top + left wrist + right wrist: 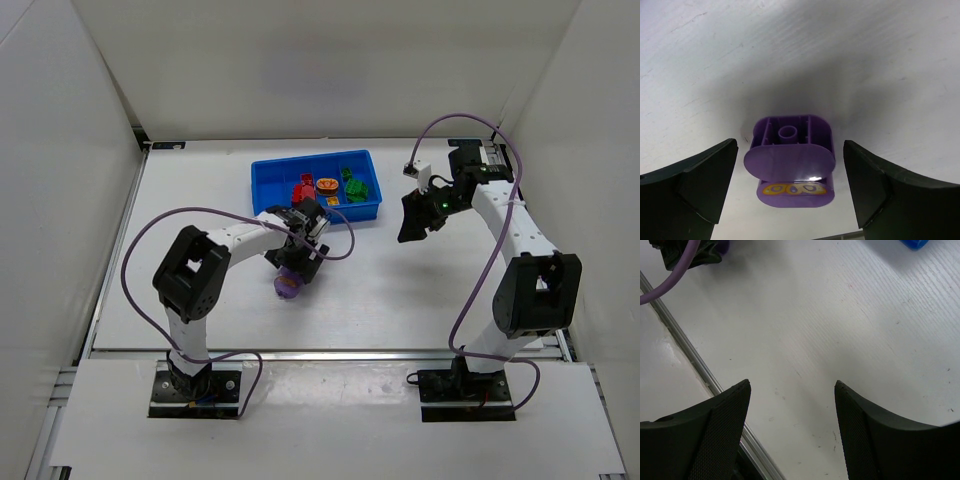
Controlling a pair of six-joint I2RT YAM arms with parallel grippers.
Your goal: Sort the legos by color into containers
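Observation:
A purple oval lego [789, 162] lies upside down on the white table, its hollow underside facing the camera; it also shows in the top view [288, 285]. My left gripper [790, 160] is open, one finger on each side of the brick with gaps on both sides, not touching it. The blue tray [266, 185] stands behind it, holding red legos [301, 189], orange ones [327, 186] and green ones [355, 186] in separate compartments. My right gripper [792, 387] is open and empty above bare table, to the right of the tray [418, 215].
White walls enclose the table on three sides. A metal rail [695, 365] runs along the table's near edge. The left arm's purple cable [140, 240] loops out to its left. A corner of the blue tray [914, 244] shows in the right wrist view.

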